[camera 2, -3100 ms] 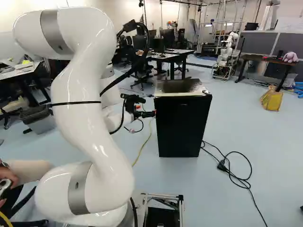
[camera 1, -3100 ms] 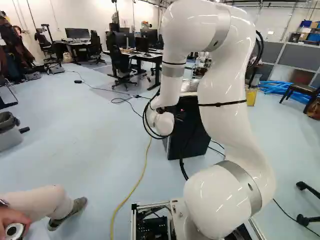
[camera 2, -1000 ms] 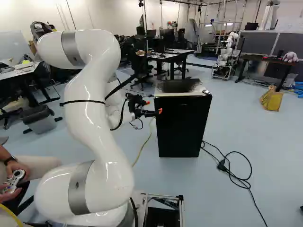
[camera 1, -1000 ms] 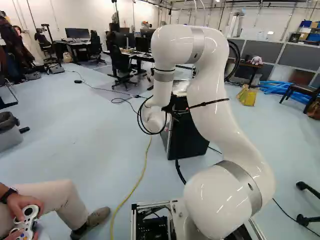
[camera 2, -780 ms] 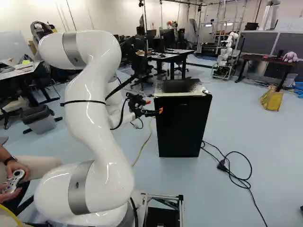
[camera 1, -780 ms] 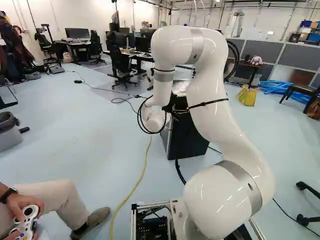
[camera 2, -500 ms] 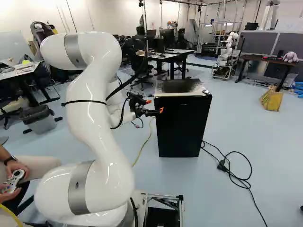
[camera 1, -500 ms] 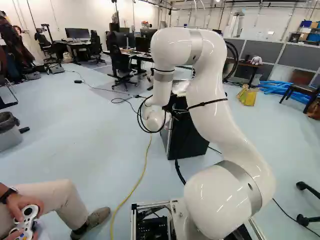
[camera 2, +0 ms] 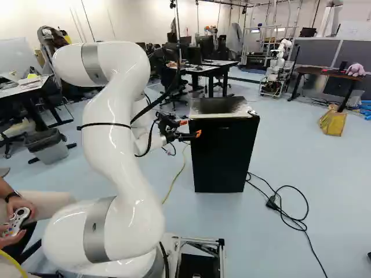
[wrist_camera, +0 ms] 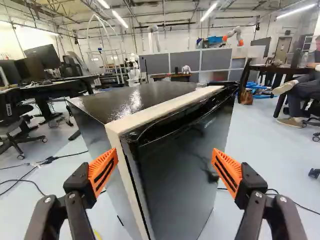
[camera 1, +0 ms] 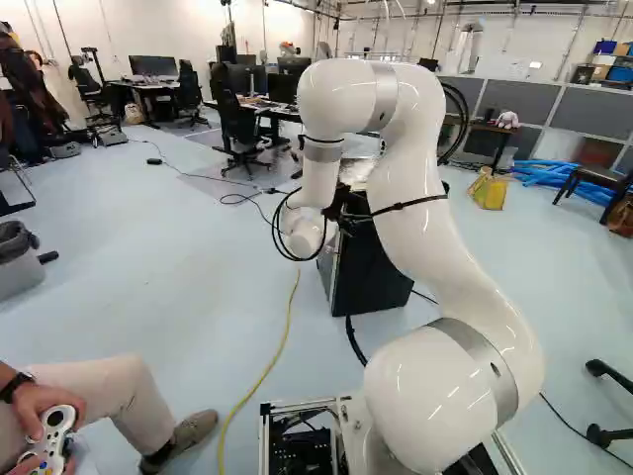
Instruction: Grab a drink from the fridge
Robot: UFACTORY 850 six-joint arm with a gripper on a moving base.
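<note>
In the right base view my gripper is beside the upper left part of the black fridge. The wrist view has the gripper open, its orange pads far apart and nothing gripped. Ahead of them, the near corner of the fridge lies across the gap, with the pale strip behind its door's edge in sight. The door is closed against the body. Whether a finger touches the fridge I cannot tell. From the left base view, the arm hides part of the fridge. No drink is visible.
Black cables lie on the floor right of the fridge; a yellow cable runs left of it. A person's leg is close to the base's left. Behind stand desks, a yellow bag and another robot.
Since three seconds ago the arm has folded lower, and the gripper's tips have come to overlap the fridge's edge in the right base view. Over the last second it has shifted only slightly. The base has stayed.
</note>
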